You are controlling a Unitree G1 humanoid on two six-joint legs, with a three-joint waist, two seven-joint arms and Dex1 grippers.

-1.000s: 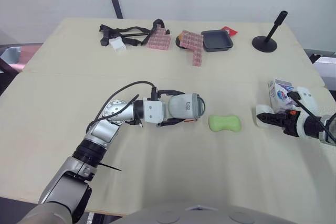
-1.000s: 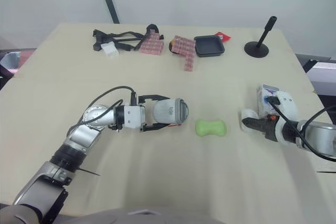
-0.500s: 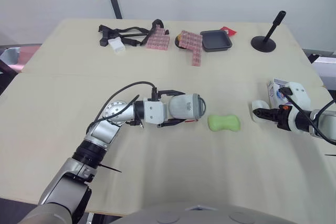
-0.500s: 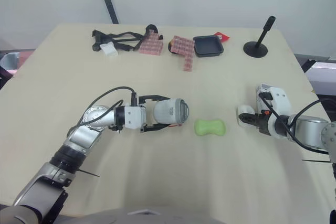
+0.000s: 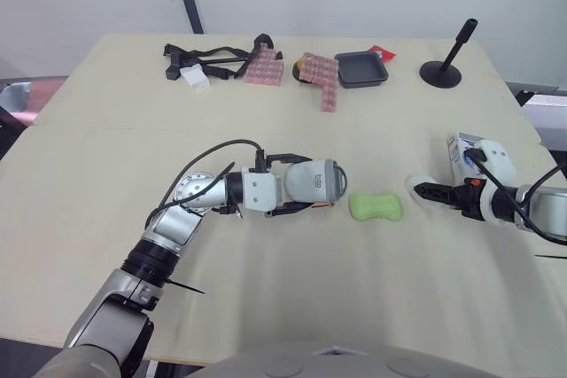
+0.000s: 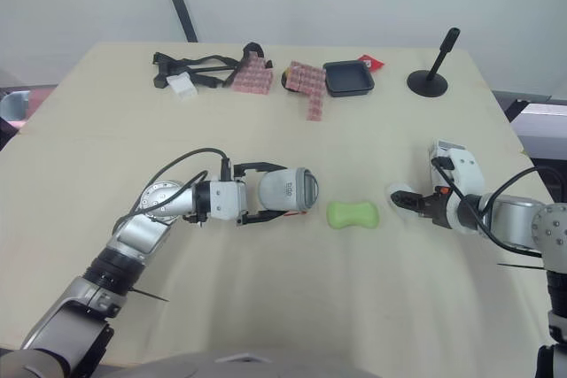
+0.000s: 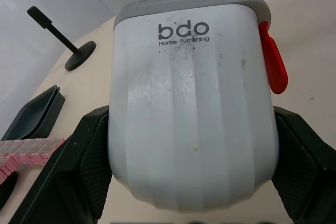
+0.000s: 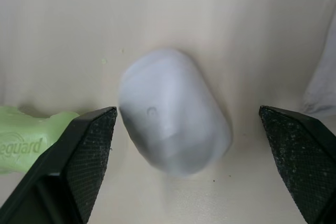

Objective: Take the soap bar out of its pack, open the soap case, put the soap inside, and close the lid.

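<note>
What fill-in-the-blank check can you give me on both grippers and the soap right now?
The left gripper is ____ on the soap case.
The soap bar lying bare on the table is ____ in colour.
The right gripper is ____, with a white rounded piece in front of it.
Missing words: shut; green; open.

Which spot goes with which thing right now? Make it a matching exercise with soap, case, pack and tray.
Things:
1. soap
2. case
3. pack
4. tray

Places:
A. gripped in the left tool
B. at the far edge of the table
C. on the table close beside the right arm
D. lying free on the table between the case and the right tool

Pairs: 1-D, 2-A, 3-C, 4-B
</note>
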